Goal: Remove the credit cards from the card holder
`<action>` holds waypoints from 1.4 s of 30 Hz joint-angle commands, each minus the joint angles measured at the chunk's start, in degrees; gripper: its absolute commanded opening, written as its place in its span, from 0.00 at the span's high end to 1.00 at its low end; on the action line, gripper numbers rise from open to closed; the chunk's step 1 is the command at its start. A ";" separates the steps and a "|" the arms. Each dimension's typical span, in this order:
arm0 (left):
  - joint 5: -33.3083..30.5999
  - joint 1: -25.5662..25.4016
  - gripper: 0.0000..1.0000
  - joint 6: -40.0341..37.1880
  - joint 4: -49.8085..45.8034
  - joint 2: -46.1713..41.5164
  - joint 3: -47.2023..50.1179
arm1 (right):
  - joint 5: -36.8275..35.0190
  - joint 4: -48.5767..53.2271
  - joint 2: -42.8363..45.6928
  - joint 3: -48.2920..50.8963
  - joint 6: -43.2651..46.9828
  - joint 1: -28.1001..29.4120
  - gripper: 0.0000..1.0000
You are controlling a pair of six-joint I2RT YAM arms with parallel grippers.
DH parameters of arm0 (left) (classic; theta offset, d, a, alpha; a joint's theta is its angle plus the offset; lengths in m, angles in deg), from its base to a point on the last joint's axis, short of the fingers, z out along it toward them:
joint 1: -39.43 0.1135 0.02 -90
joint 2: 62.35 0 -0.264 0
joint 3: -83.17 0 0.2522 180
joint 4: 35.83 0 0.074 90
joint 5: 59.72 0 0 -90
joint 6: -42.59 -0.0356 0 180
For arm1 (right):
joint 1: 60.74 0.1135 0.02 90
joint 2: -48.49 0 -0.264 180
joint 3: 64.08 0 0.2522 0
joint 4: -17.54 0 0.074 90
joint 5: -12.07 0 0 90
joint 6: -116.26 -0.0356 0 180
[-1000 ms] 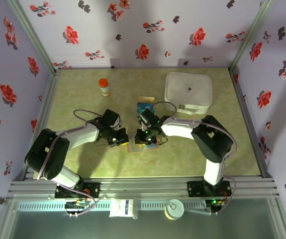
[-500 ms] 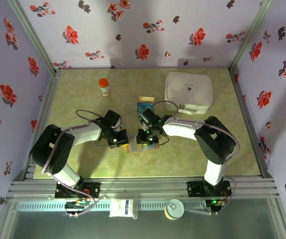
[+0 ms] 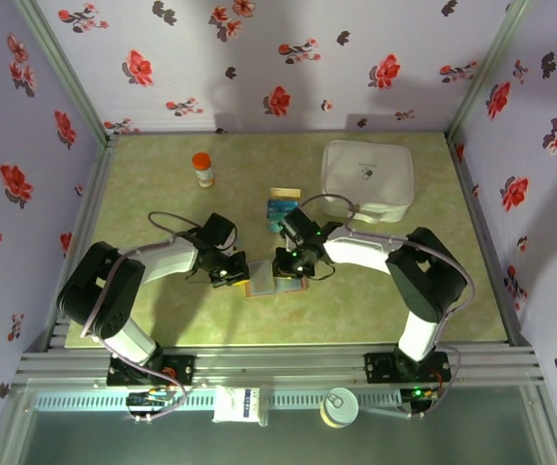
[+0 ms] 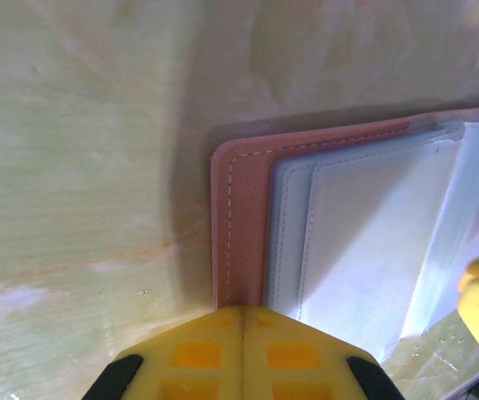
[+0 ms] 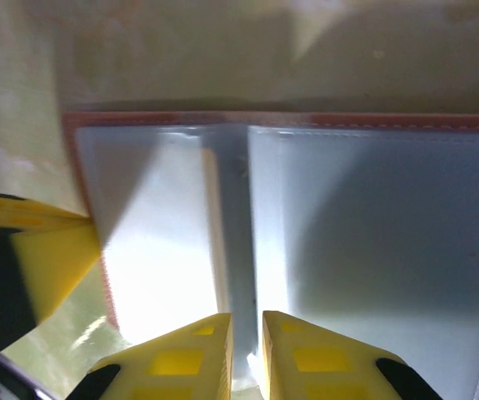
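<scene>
Top external view: the card holder (image 3: 270, 282) lies open and flat on the green worktop (image 3: 346, 310), near its centre. My left fingers (image 3: 232, 274) are clenched together, their tips on the reddish-brown rim at its left edge. My right fingers (image 3: 293, 266) sit over the middle fold, almost closed with a thin gap between them; I cannot tell whether they pinch a clear sleeve. Teal credit cards (image 3: 279, 209) lie just beyond the holder, with a pale yellow one (image 3: 285, 194) at their far side.

One card holder (image 4: 347, 242), one orange bottle (image 3: 202, 170), one white container (image 3: 367, 179), at least three visible credit cards (image 3: 279, 207) (blue and teal ones, one pale yellow).
</scene>
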 commanded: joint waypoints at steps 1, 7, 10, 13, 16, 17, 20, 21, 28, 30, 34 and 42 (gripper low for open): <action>-6.50 0.51 1.00 -2.87 -6.87 1.31 -1.34 | 2.24 -2.63 0.49 -1.03 -0.86 1.49 0.82; -6.76 0.55 1.00 -3.88 -8.58 1.39 -3.86 | 2.23 -2.69 -4.62 -5.39 -1.80 3.15 0.82; -6.68 0.58 1.00 -3.97 -8.44 1.46 -3.72 | 1.98 -2.78 -6.00 -6.04 -2.17 3.20 0.82; -6.61 0.54 1.00 -4.05 -8.38 1.60 -3.57 | 2.04 -2.88 -6.76 -6.01 -2.19 3.15 0.82; -6.56 0.58 1.00 -3.99 -8.28 1.53 -3.52 | 2.21 -2.86 -7.47 -5.83 -2.12 3.19 0.82; -6.51 0.58 1.00 -4.04 -8.36 1.37 -3.37 | 2.26 -2.91 -7.51 -5.73 -2.08 3.18 0.82; -6.40 0.58 1.00 -3.83 -8.33 1.29 -3.32 | 2.73 -4.26 -7.41 -5.34 -2.59 3.20 0.82; -6.41 0.55 1.00 -3.84 -8.21 1.22 -3.28 | 3.17 -4.96 -7.34 -5.37 -2.77 3.19 0.83; -6.40 0.53 1.00 -3.95 -8.18 1.36 -2.89 | 3.20 -5.01 -8.30 -5.72 -3.02 3.18 0.85; -6.40 0.58 1.00 -4.06 -8.28 1.38 -2.93 | 1.98 -3.04 -8.38 -5.95 -2.50 3.19 0.85; -6.49 0.56 1.00 -4.20 -8.51 1.36 -3.06 | -1.84 1.72 -7.47 -5.97 -0.66 3.10 0.85; -6.62 0.67 1.00 -4.33 -8.90 1.20 -3.12 | -2.67 1.75 -4.95 -3.20 0.02 1.99 0.85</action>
